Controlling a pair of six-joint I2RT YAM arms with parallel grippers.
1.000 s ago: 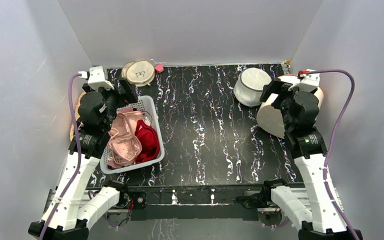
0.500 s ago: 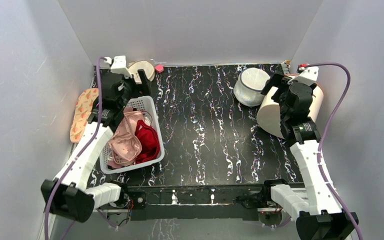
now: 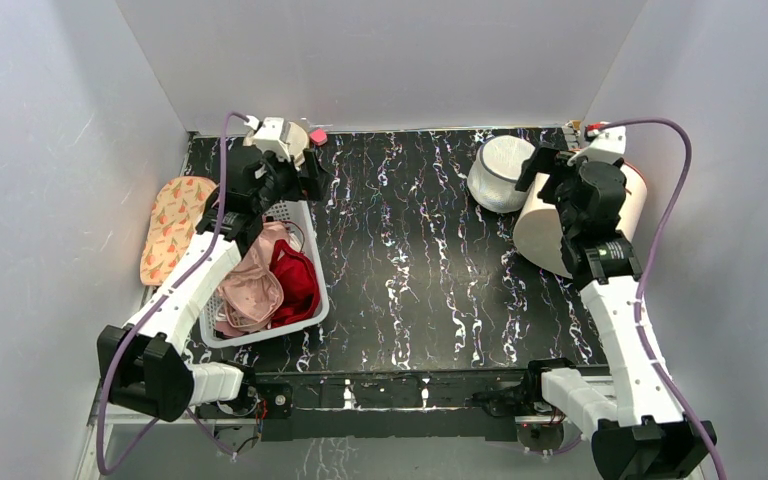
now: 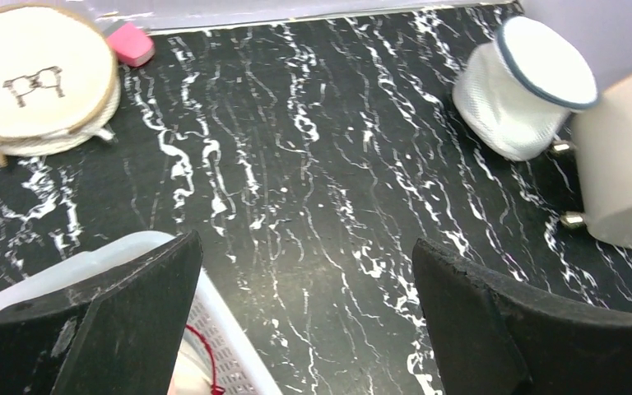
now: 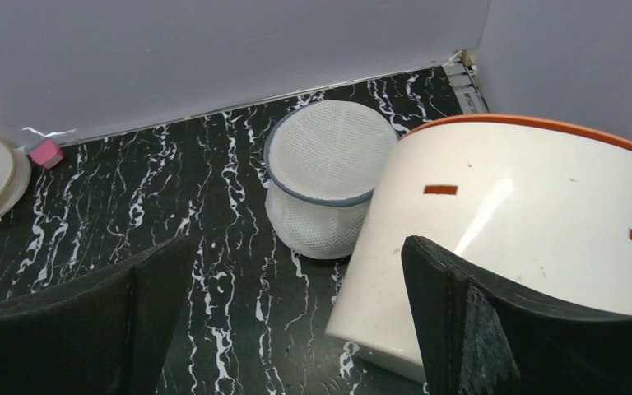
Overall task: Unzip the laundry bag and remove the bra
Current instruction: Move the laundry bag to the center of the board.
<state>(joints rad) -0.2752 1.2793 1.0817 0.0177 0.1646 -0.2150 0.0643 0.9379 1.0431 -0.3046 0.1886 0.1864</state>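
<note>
**Laundry bag [image 3: 503,172] lies zipped at the far right of the table [image 3: 420,300], both grippers empty**

The laundry bag, a white mesh dome, lies tilted near the table's far edge toward the right corner, leaning against the big cream drum [image 3: 575,225]. Its dark zipper rim [image 5: 317,202] looks closed all round as far as the views show. The pull is too small to find, and the bra inside cannot be made out through the mesh.

The right gripper [image 3: 550,172] hovers just beside the bag, jaws spread wide with nothing between them. The left gripper [image 3: 298,170] hangs over the far end of the white basket [image 3: 312,262] by the table's left edge. It is likewise wide apart and empty, and well apart from the bag.

The bag is probably light and soft. The mesh should cave under a pinch, and the whole pod may slide on the smooth table if pulled from one side only. A sound hold would be one gripper pinching the stiffer rim beside the pull to brace it, while the other takes the small tab with its fingertips. Loose mesh could snag.
</note>
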